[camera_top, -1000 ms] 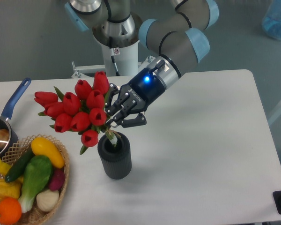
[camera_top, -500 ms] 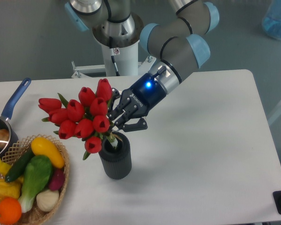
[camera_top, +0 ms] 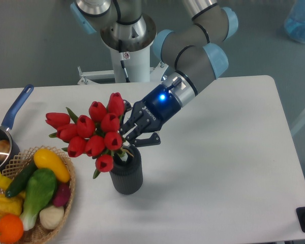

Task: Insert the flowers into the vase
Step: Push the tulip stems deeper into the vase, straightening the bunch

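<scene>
Black fingers point(camera_top: 142, 138) of the gripper point(camera_top: 133, 136) are closed around the stems of the flowers point(camera_top: 91, 134), pinching the bunch just above the mouth of the vase point(camera_top: 126, 174). A blue light glows on the gripper's body, and the grey arm point(camera_top: 193, 48) with its pale blue joint caps slants down to it from the upper right. The red tulip buds lean out to the left of the gripper, tilted rather than upright, and the lowest bud hangs over the vase's left rim. The stem ends reach down into the vase's round mouth; how deep they go cannot be told, as the wall hides them. The dark ribbed vase stands upright on the white table point(camera_top: 218, 168), a little left of the middle. To the left of the vase, near the table's front corner, sits a wicker basket point(camera_top: 67, 192) holding colourful vegetables, apart from the vase and below the overhanging buds. Beyond the basket, at the left edge, a saucepan with a blue handle point(camera_top: 16, 106) is partly cut off by the frame.
</scene>
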Available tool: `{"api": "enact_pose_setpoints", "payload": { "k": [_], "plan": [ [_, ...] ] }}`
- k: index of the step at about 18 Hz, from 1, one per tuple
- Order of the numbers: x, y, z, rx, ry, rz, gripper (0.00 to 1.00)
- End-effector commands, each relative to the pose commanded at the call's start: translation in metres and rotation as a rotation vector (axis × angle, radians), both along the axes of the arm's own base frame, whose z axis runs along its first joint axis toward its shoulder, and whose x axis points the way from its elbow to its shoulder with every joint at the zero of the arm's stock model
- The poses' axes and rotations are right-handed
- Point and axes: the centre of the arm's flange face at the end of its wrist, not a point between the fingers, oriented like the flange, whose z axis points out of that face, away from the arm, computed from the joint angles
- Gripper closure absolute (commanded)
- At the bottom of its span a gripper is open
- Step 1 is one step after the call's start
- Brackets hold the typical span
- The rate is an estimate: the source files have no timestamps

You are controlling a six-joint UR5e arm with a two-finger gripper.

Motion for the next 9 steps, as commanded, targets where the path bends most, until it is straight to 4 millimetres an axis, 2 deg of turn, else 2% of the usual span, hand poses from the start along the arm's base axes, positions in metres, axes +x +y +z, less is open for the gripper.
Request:
{"api": "enact_pose_setpoints", "payload": {
  "k": [3, 9],
  "plan": [
    [-0.001, -0.006, -0.012, 0.000, 0.004, 0.004, 0.81],
    [-0.003, -0.012, -0.017, 0.022, -0.025, 0.009, 0.81]
  ]
}}
